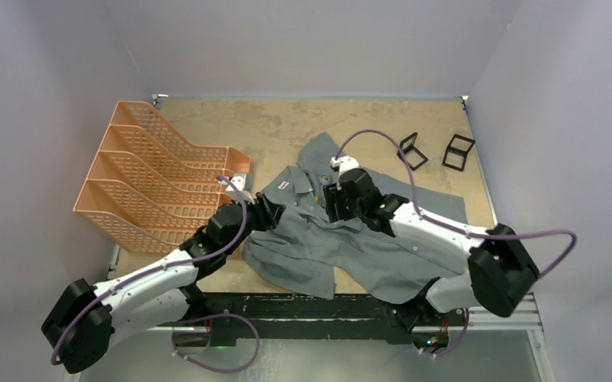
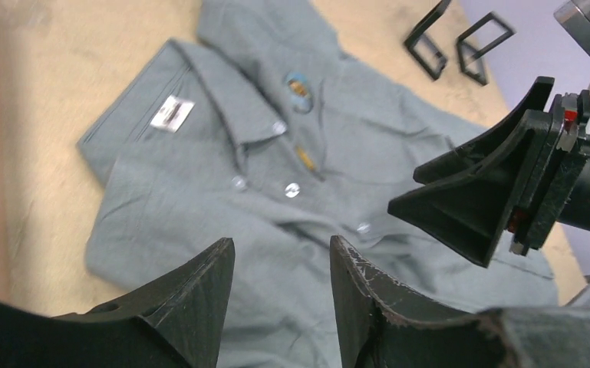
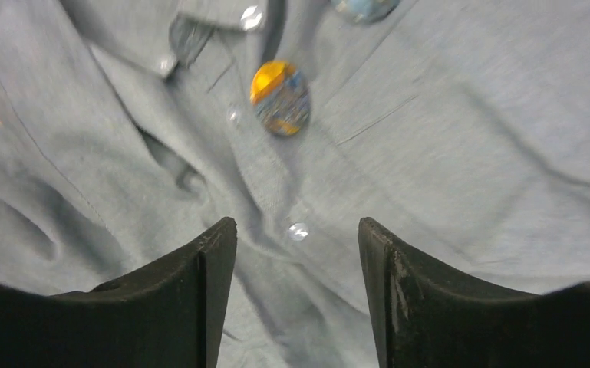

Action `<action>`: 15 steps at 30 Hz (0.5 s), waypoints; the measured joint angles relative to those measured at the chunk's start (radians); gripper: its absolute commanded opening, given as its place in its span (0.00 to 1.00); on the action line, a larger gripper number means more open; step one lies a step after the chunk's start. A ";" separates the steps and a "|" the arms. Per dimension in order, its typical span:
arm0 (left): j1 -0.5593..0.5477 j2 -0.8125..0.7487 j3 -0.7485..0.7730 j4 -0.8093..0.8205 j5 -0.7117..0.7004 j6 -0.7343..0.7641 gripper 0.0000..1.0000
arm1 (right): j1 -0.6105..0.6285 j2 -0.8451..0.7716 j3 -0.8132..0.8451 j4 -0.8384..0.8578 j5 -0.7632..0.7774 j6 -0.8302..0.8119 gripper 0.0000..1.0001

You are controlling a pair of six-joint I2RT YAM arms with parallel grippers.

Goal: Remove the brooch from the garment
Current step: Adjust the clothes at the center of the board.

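Brooch (image 3: 280, 98) on garment (image 3: 468, 153), just ahead of parted right pincer (image 3: 298, 230)

You have a tan table (image 1: 286, 119) carrying the grey shirt (image 1: 310, 247), an orange tiered rack (image 1: 151, 191) and two black frames (image 1: 412, 150).

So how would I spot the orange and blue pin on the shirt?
Find the big grey shirt. Follow its pale buttons toward the collar. The brooch is the oval beside them, orange at one end and blue at the other; the badge nearby is bluish with an orange middle.
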 measured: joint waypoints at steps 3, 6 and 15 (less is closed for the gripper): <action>-0.002 0.024 0.071 -0.010 0.015 0.018 0.51 | -0.053 -0.076 0.000 0.006 0.018 0.006 0.74; -0.002 0.087 0.138 -0.008 0.034 0.036 0.53 | -0.108 -0.105 0.000 0.019 0.028 0.019 0.77; -0.002 0.395 0.312 0.071 0.077 0.074 0.53 | -0.224 -0.093 -0.037 0.104 0.024 0.065 0.81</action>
